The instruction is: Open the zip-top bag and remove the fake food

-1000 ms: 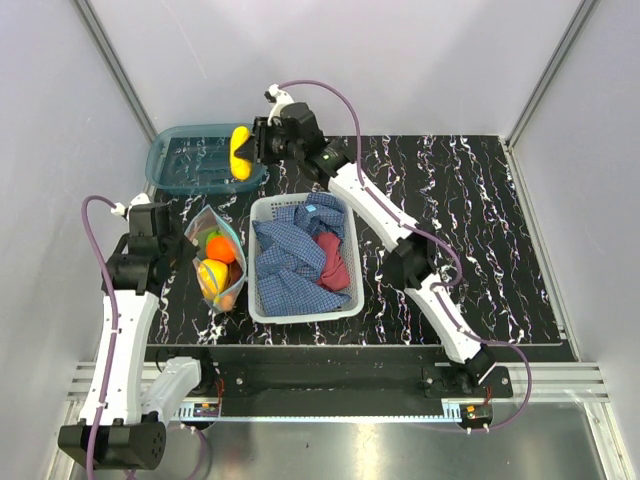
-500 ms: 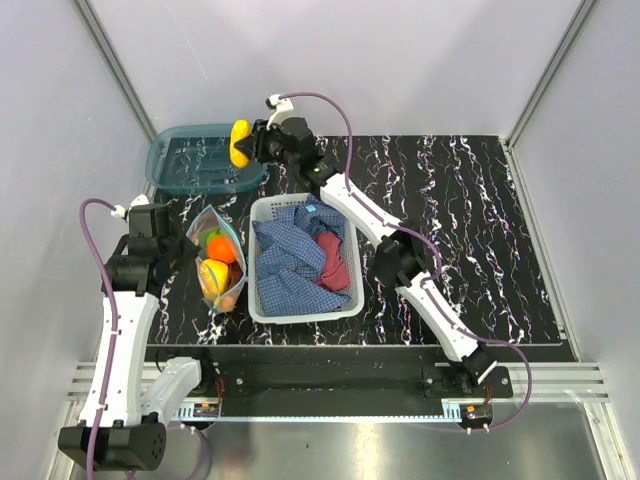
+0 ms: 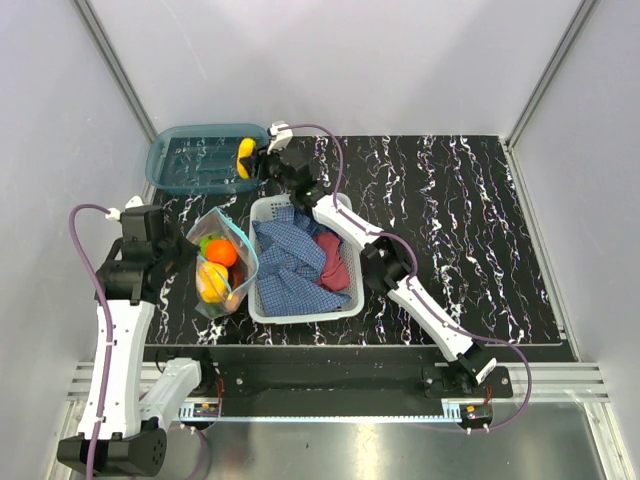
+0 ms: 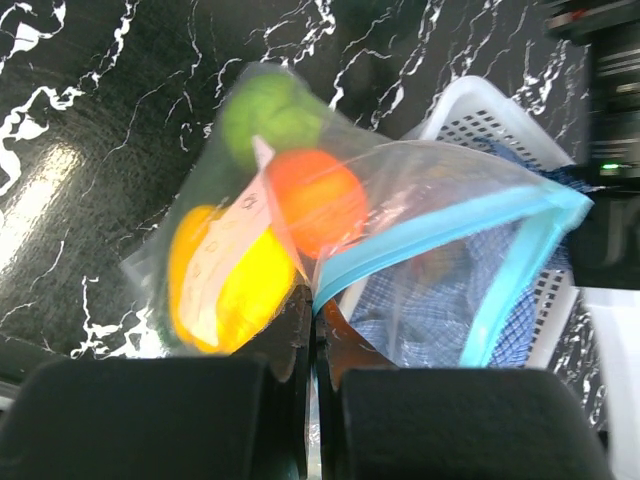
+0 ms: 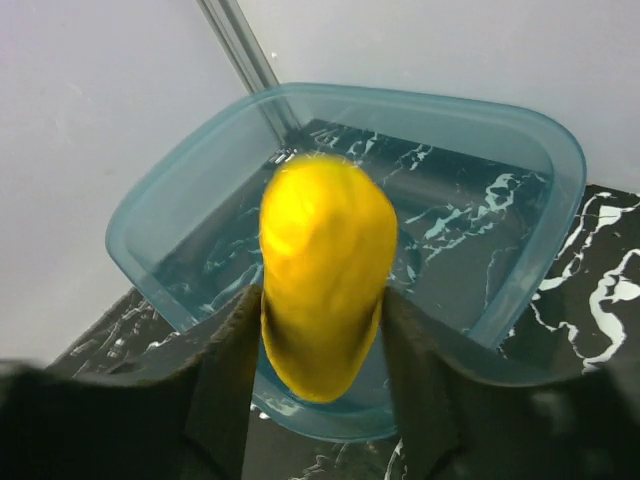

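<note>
The clear zip-top bag (image 3: pixel 222 268) lies left of the white basket, its teal zip mouth (image 4: pixel 440 235) gaping open. Inside are an orange piece (image 4: pixel 318 200), a yellow piece (image 4: pixel 235 285) and a lime-green piece (image 4: pixel 268 112). My left gripper (image 3: pixel 183 257) is shut on the bag's edge near the zip; in the left wrist view its jaws (image 4: pixel 317 330) pinch the plastic. My right gripper (image 3: pixel 252 162) is opening to let go of a yellow fake fruit (image 5: pixel 325 265) over the near right rim of the teal bin (image 5: pixel 200 180).
A white basket (image 3: pixel 258 305) with a blue checked cloth (image 3: pixel 290 255) and a red cloth (image 3: pixel 333 260) stands in the middle. The teal translucent bin (image 3: pixel 180 140) sits at the back left by the wall. Grey walls enclose the black marbled table.
My right gripper has carried the yellow fruit lower, over the bin's right edge. My left gripper has kept the bag about where it was, and its mouth gapes wider.
</note>
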Controlling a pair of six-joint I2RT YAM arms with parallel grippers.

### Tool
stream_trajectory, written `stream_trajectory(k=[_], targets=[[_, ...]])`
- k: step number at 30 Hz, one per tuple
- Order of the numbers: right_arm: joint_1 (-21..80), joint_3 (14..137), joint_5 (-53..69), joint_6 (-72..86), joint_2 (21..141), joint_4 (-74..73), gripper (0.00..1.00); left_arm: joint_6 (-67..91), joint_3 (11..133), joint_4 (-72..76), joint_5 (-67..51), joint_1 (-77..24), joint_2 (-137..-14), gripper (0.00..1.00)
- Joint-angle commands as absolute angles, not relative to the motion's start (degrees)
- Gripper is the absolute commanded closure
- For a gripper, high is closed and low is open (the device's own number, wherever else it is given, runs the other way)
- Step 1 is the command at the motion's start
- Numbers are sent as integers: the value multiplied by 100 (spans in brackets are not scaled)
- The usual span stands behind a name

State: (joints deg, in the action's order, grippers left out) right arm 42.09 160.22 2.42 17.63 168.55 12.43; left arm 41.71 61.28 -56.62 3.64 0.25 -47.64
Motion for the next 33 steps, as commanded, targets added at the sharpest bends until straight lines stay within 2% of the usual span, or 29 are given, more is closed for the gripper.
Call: stream_trajectory(k=[1,2,3,5,8,12,16,19,21,23,33], targets=[[4324,16321,167,1433,16735,1723,33,4298,6548,-5440,211,26,-4754,100],[4324,16321,184,1433,16691,1714,21,4263,6557,-5440,202,26,-4781,100],[4324,16321,202,1433,16638,1714,16,4237,6565,-5423,193,35,-4807,100],[4333,16304,237,1433,16419,1530,8,4175,6522,-5423,228,26,-4843,100],[4324,16128,246,1590,15980,899,4,4061,6346,-5353,237,26,-4834,100],[4271,15682,736,2223,14954,-882,4,3885,6170,-5282,237,35,-4764,100],[4263,14715,1669,2714,13819,-1765,5,3736,6021,-5195,132,35,-4694,100],[4280,13915,2467,3233,13053,-2232,9,3753,5924,-5142,106,26,-4615,100],[4368,13520,3153,3505,12729,-2712,7,3770,5793,-5089,36,26,-4579,100],[4464,13159,3714,3559,12499,-2865,2,3806,5713,-5080,35,26,-4579,100],[5168,11129,3657,3200,11479,-3076,0,3885,5722,-5115,-448,26,-4605,100]])
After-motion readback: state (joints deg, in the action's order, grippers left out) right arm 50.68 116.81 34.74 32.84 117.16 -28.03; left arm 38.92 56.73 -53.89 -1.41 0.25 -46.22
